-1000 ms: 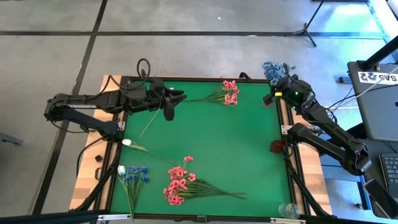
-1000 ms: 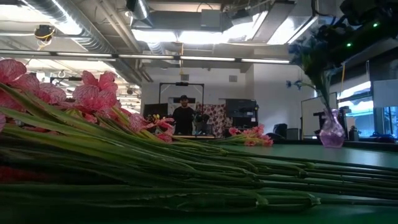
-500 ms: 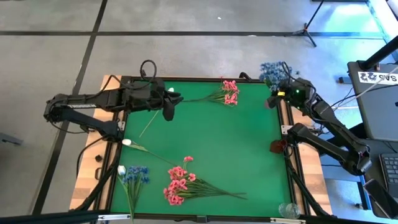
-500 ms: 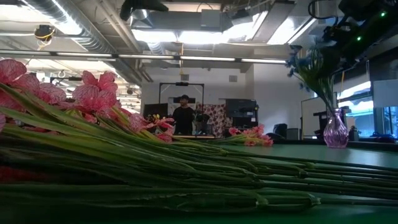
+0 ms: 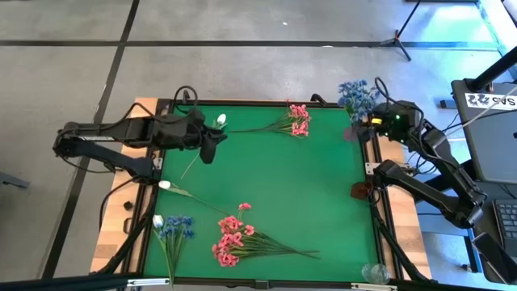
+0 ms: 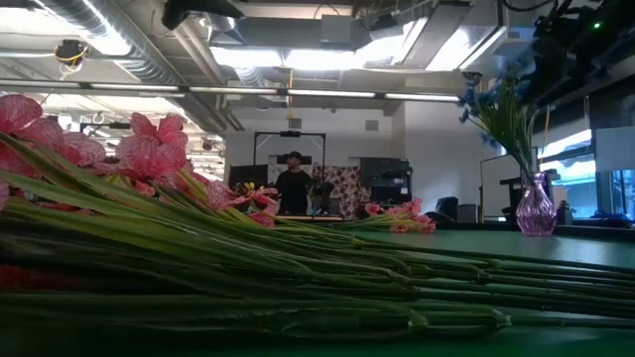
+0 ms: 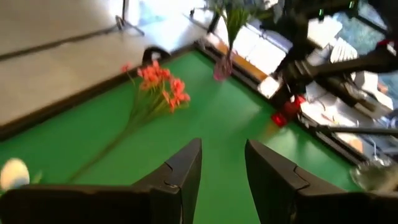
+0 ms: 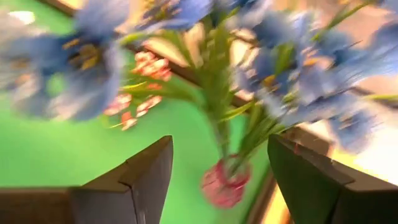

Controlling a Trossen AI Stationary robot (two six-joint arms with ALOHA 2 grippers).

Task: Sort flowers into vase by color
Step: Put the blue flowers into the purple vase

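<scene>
Blue flowers (image 5: 356,92) stand with their stems in a small pink-purple vase (image 6: 536,209) at the table's far right corner. My right gripper (image 8: 221,142) is open just right of them, level with the blossoms, and holds nothing. A white bud (image 5: 220,120) lies on the green mat, its stem running toward the near left. Beside that stem my left gripper (image 5: 209,150) is open, and nothing shows between its fingers (image 7: 186,168). A pink spray (image 5: 298,120) lies at the far edge. A pink bunch (image 5: 233,241) lies near the front.
Another white bud (image 5: 164,184) with a long stem lies at the left. A blue and white bunch (image 5: 171,227) lies at the near left corner. A red object (image 5: 359,191) and a clear glass (image 5: 373,273) sit on the right rim. A person (image 6: 293,185) stands far behind the table.
My right gripper has drawn back toward the table's right edge, away from the blue flowers; they stay standing in the vase and the vase has settled upright. My left gripper has moved toward the table's left edge, uncovering the white bud.
</scene>
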